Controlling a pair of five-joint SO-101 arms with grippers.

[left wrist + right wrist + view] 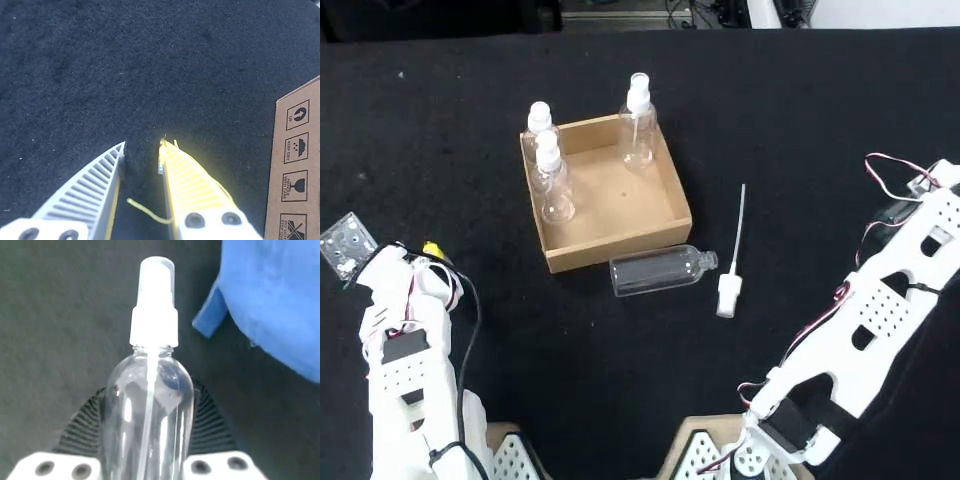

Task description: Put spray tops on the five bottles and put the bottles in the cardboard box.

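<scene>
Cardboard box holds three capped bottles. Right gripper clenched on fourth bottle, capped, over table; next: carry to box, lower upright. Left gripper slightly parted, empty. Fifth bottle and spray top lie beside box, unjoined.

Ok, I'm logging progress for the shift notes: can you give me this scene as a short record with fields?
box: holds three topped bottles, upright
loose bottle: lying on table by the box, no top
spray top: on table beside loose bottle
right gripper: shut on held bottle, top fitted
left gripper: open, empty, near box
</scene>
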